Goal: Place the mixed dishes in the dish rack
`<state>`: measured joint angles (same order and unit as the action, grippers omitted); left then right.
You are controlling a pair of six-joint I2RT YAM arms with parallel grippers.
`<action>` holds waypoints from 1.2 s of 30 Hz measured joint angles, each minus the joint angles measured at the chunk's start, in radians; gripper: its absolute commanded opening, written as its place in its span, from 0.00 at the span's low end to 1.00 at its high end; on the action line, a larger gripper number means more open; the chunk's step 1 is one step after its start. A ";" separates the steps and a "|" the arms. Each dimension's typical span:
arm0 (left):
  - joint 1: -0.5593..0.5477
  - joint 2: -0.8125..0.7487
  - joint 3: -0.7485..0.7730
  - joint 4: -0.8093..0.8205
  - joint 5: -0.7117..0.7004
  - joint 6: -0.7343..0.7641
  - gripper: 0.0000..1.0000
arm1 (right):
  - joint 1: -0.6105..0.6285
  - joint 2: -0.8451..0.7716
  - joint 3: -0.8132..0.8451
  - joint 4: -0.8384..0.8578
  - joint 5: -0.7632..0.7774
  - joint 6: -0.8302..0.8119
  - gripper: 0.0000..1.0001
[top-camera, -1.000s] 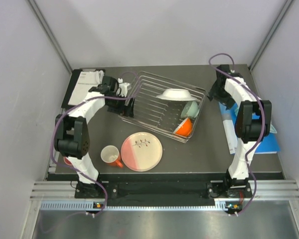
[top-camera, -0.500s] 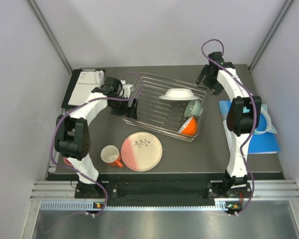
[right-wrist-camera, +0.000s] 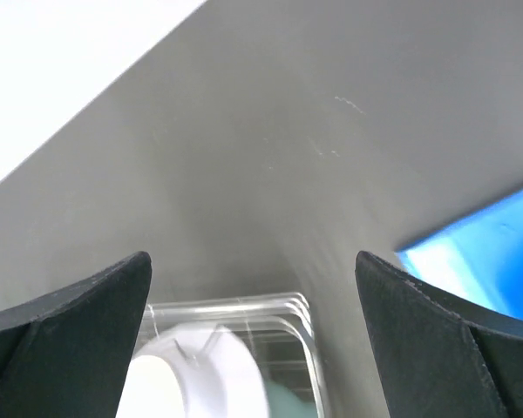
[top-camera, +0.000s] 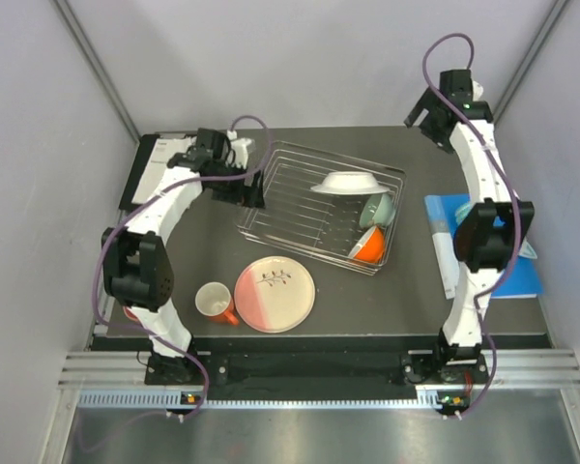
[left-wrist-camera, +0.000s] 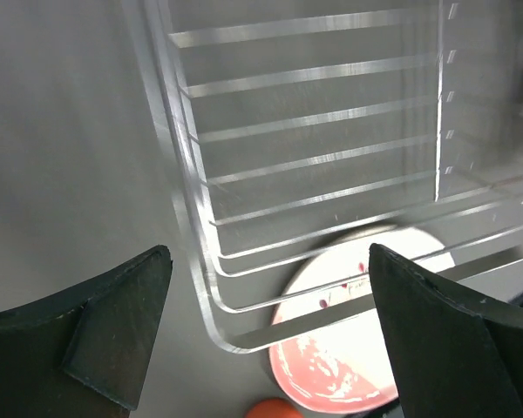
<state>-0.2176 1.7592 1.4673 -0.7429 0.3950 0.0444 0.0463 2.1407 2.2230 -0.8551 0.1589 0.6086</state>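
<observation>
Silver dish rack: it sits skewed at the middle-back of the worktop. It holds a white bowl, a mint green bowl and an orange mug, all at its right end.
Left hand: the fingers are spread with nothing between them. It hangs over the rack's left corner, and I cannot tell if a finger touches the wire.
Right hand: it is spread wide and empty, raised high over the far right corner, well apart from every dish.
Left to load: the pink-and-cream plate lies flat on the worktop. A second orange mug stands just beside it.
Risk, rack: in my judgement, if I lower or swing the left hand from here, a finger could hook the corner wire. That would drag the rack and tip the leaning white bowl.
Risk, plate: it lies flat, so the fingers may skate off its rim or push it into the neighbouring mug.
Risk, right arm: its reach down to the plate is long, and the looped cable could catch on the way.
</observation>
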 measured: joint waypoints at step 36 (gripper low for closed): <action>0.079 -0.286 -0.071 -0.144 0.076 0.237 0.99 | 0.851 -1.163 -1.466 0.183 -0.035 0.199 1.00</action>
<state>-0.1390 1.4734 1.3964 -0.8867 0.4706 0.2810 0.8970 0.9775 0.7570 -0.6724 0.1242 0.8074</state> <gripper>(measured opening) 0.991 0.995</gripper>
